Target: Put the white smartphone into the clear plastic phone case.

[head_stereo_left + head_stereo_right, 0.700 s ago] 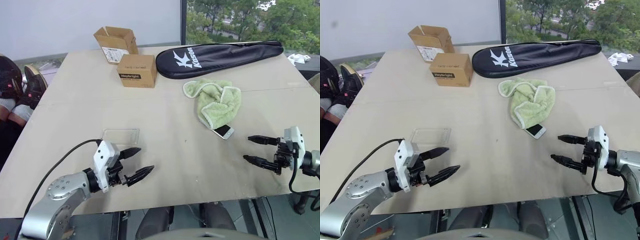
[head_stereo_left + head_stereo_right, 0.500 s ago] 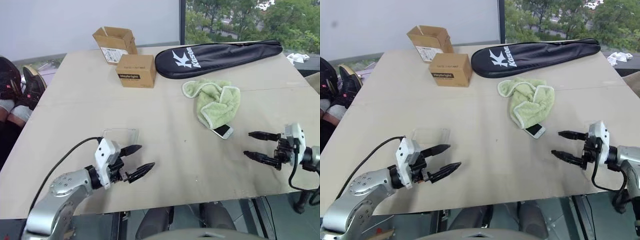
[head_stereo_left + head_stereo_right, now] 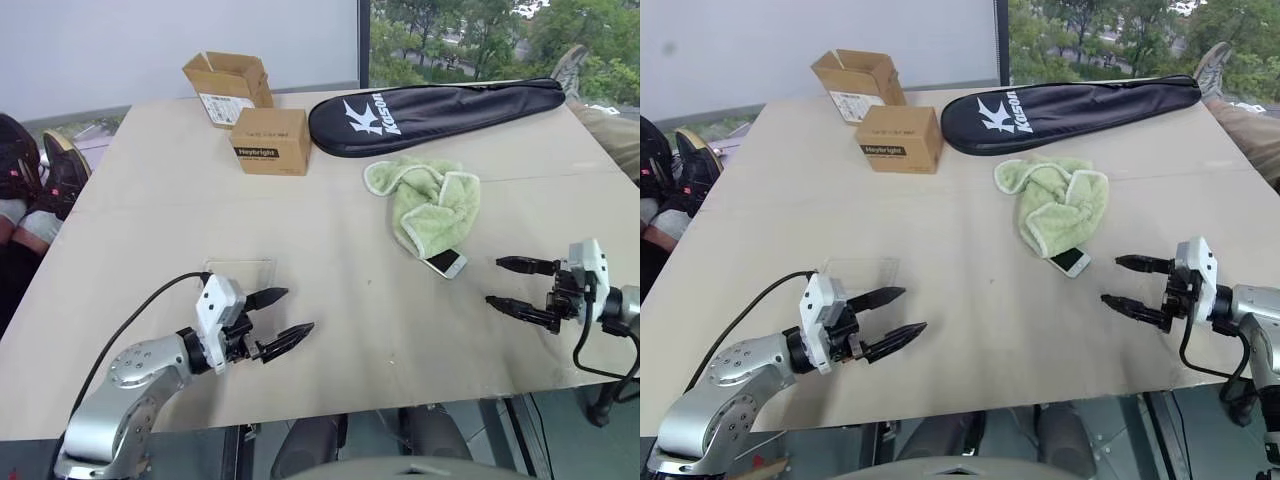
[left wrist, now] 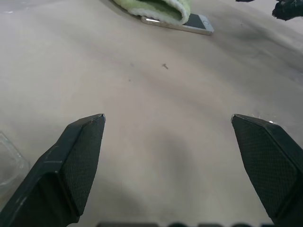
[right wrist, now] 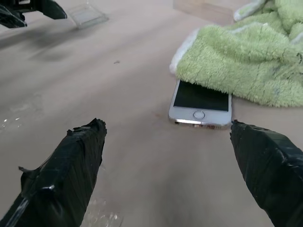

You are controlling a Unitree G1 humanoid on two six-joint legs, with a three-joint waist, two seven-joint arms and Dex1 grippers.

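phone (image 5: 201,103) half under towel (image 3: 432,205), both grippers empty, jaws apart.
right gripper (image 3: 518,288) should slide the phone clear before lifting; left gripper (image 3: 279,319) steadies the case (image 3: 240,271).

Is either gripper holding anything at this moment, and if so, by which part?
Nothing is held. The left gripper and right gripper are both open and empty above the table.

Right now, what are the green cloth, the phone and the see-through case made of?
The green cloth looks like fluffy terry fabric: its surface is fuzzy, with soft folds. The phone seems to be glass and shiny metal or plastic: its screen is dark and its edge glints. The see-through case looks like thin clear plastic, since the table shows through.
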